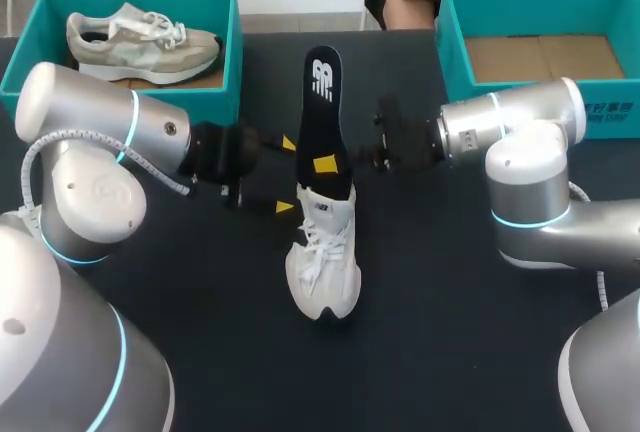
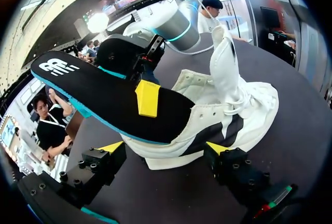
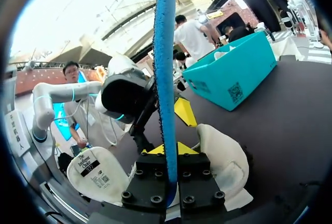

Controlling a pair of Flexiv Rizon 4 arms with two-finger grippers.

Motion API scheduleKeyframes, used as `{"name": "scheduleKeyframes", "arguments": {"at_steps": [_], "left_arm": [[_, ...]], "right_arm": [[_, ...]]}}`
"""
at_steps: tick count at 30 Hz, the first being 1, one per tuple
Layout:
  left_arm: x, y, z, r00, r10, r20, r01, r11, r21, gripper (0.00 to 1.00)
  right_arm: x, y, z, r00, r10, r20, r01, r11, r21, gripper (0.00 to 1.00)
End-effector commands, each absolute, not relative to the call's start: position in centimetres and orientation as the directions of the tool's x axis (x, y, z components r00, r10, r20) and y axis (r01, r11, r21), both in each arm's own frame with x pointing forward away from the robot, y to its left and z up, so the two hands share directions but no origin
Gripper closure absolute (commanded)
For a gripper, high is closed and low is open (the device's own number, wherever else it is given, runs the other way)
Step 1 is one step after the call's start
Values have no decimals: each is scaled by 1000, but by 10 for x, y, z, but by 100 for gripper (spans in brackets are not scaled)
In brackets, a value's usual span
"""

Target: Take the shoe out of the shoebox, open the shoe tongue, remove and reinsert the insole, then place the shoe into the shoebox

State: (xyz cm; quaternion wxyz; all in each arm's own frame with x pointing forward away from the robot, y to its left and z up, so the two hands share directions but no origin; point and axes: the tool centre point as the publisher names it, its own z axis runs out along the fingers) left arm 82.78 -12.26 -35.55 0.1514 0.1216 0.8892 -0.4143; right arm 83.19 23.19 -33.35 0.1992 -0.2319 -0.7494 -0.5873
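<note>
A white shoe (image 1: 322, 264) lies on the dark table, toe toward the front edge. Its black insole (image 1: 322, 102), blue underneath, sticks up out of the shoe's opening and leans toward the back. My right gripper (image 1: 325, 164) is shut on the insole's lower part; in the right wrist view the insole (image 3: 165, 68) shows edge-on between the shut fingers (image 3: 167, 150). My left gripper (image 1: 287, 175) stands open beside the shoe's heel. In the left wrist view the shoe (image 2: 233, 115) and insole (image 2: 98, 92) lie ahead of its spread fingers (image 2: 165, 149), and the tongue stands raised.
A teal shoebox (image 1: 230, 22) at the back left holds a grey and beige shoe (image 1: 140, 42). A second teal box (image 1: 450, 52) at the back right shows only its cardboard floor. Dark tabletop (image 1: 400, 352) lies in front of the shoe.
</note>
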Motion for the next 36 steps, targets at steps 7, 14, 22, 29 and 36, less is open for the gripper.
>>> {"name": "scheduleKeyframes", "arguments": {"at_steps": [7,14,22,29,36], "left_arm": [[828,-124,-356,-925,91,-370,341,631,-697,0],[828,-124,-356,-925,91,-370,341,631,-697,0],[828,-124,-356,-925,91,-370,341,631,-697,0],[828,-124,-356,-925,91,-370,341,631,-697,0],[828,-124,-356,-925,91,-370,341,631,-697,0]], "right_arm": [[815,233,-351,-790,121,601,613,185,768,100],[809,234,-361,-769,114,629,638,189,746,100],[804,233,-365,-754,117,646,655,193,730,100],[811,231,-354,-779,136,612,627,193,755,85],[812,233,-342,-798,144,585,602,197,773,75]]}}
